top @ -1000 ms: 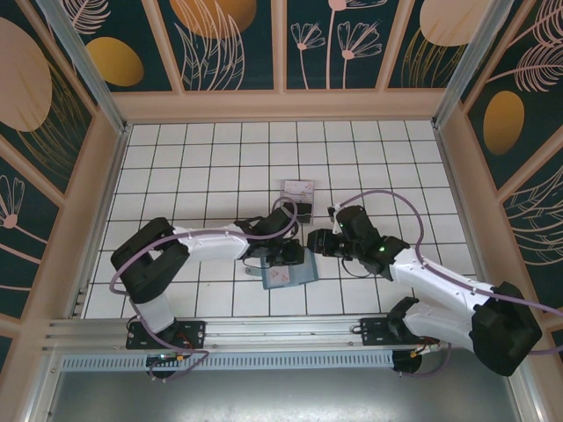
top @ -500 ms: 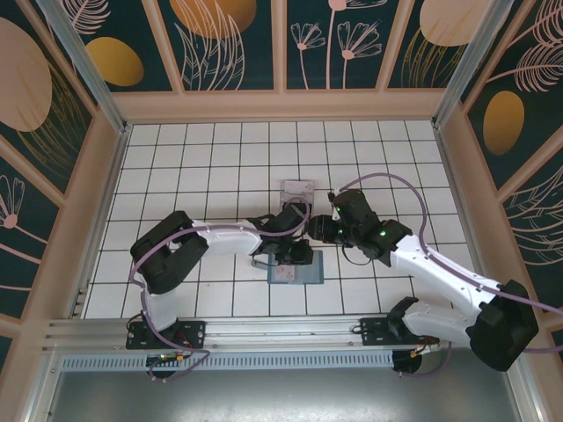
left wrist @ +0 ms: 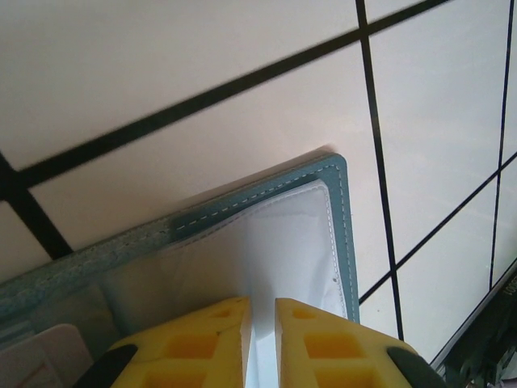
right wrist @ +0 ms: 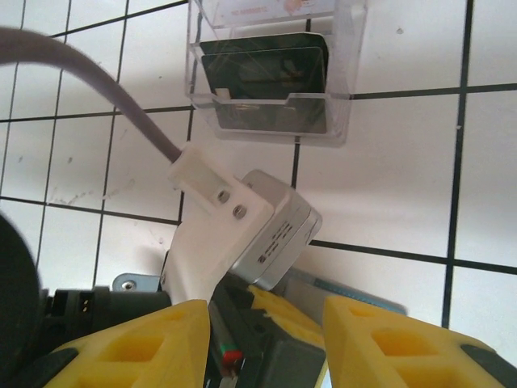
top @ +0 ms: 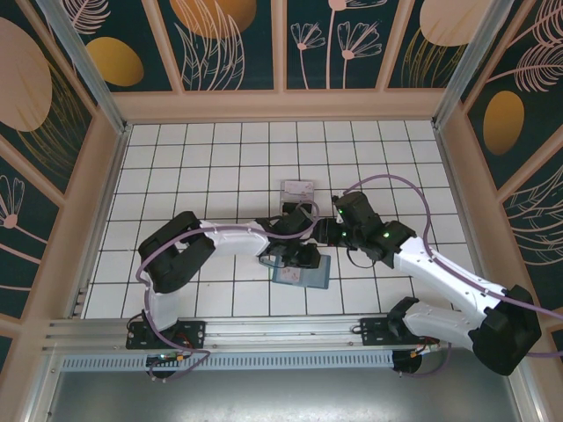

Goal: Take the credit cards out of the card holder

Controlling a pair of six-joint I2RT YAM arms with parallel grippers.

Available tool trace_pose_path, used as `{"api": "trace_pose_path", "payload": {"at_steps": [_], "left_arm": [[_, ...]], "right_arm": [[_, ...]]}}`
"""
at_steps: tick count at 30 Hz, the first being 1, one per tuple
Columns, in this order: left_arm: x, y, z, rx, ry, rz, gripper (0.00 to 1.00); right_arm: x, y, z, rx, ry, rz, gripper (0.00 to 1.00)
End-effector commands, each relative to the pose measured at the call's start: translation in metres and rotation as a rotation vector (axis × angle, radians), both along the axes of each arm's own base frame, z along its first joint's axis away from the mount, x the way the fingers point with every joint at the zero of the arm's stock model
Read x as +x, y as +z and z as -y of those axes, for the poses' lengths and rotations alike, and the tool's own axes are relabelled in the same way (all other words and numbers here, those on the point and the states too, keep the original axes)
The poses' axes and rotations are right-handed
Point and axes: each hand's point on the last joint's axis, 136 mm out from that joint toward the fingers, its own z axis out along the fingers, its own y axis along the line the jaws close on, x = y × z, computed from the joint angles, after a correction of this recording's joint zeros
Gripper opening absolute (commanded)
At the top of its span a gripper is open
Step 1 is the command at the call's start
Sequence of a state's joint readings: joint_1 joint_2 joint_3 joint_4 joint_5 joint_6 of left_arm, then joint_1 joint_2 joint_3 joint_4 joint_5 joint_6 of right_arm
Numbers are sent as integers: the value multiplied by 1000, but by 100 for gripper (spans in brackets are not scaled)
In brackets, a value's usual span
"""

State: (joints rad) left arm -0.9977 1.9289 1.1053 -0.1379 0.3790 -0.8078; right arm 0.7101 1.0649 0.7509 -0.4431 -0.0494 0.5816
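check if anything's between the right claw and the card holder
Yes: the left arm's wrist camera sits directly under the open right claw, covering most of the card holder, which lies under the left claw.

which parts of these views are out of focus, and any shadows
left wrist: left pincer soft up close, card holder stitching sharper, thin shadow under its edge; right wrist: right pincer blurred in front, clear stand crisp; top external: evenly lit, sharp overall
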Motion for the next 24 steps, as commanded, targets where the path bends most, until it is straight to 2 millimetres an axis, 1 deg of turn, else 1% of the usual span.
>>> {"api": "trace_pose_path", "payload": {"at_steps": [1, 5, 8, 12, 16, 18, 19, 21, 22, 23, 24], "left_arm": [[-23, -20, -19, 128, -45, -28, 17], [-18, -8, -29, 165, -35, 25, 17], [-12, 4, -32, 168, -9, 61, 18], [-1, 25, -31, 142, 47, 113, 19], [8, 42, -38, 127, 103, 158, 19], [11, 44, -47, 128, 129, 165, 19], [13, 48, -53, 125, 148, 170, 19], [16, 46, -68, 131, 183, 167, 19], [19, 48, -74, 120, 203, 166, 19], [18, 41, -87, 130, 224, 153, 18], [18, 39, -94, 128, 236, 145, 18]], "right_arm": [[7, 19, -1, 14, 1, 60, 43], [9, 25, -10, 60, 24, 71, 43], [7, 29, -20, 102, 50, 57, 42], [-2, 29, -29, 156, 68, 13, 42], [-15, 26, -37, 191, 75, -28, 42], [-21, 24, -41, 205, 79, -48, 41], [-24, 22, -43, 210, 78, -59, 41], [-30, 16, -48, 225, 78, -86, 40], [-33, 13, -51, 230, 77, -102, 40], [-36, 8, -53, 235, 75, -119, 39], [-38, 4, -54, 241, 69, -133, 39]]}}
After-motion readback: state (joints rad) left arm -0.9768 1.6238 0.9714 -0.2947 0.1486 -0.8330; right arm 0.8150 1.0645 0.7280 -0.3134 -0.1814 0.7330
